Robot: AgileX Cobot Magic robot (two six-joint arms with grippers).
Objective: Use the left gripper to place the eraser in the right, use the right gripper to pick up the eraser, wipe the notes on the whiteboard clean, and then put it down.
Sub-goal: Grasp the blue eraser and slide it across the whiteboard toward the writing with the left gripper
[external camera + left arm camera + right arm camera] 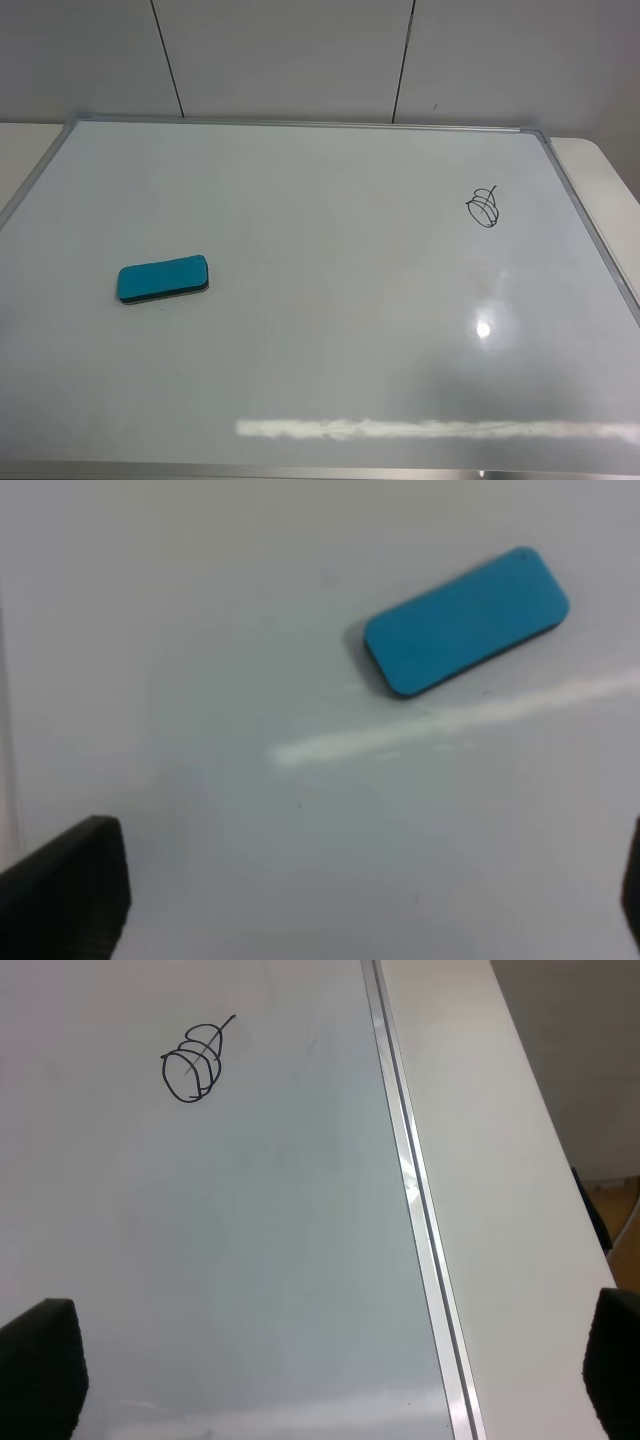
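While neither arm appears in the high exterior view, each wrist camera catches its own fingers. The left gripper (345, 895) stands wide open, with one black finger (65, 890) plain and only a sliver of the other at the frame's edge. It holds nothing, and only bare board lies between the fingers. The right gripper (325, 1370) is equally wide and empty, its two dark tips far apart. Ahead of the left gripper, and apart from it, the eraser (466, 620) lies flat on the whiteboard (300, 200), teal face up, with a thin dark line of felt showing along its lower edge. Only the right wrist view brings the notes (196, 1065) close: a black oval crossed by several strokes. It also shows the board's silver frame (415, 1210) with the white tabletop (480, 1160) just beside it. The high view alone shows both together, the eraser on the left half of the board and the notes toward the far right, well apart. A pale streak of reflected light (430, 429) runs along the near edge.
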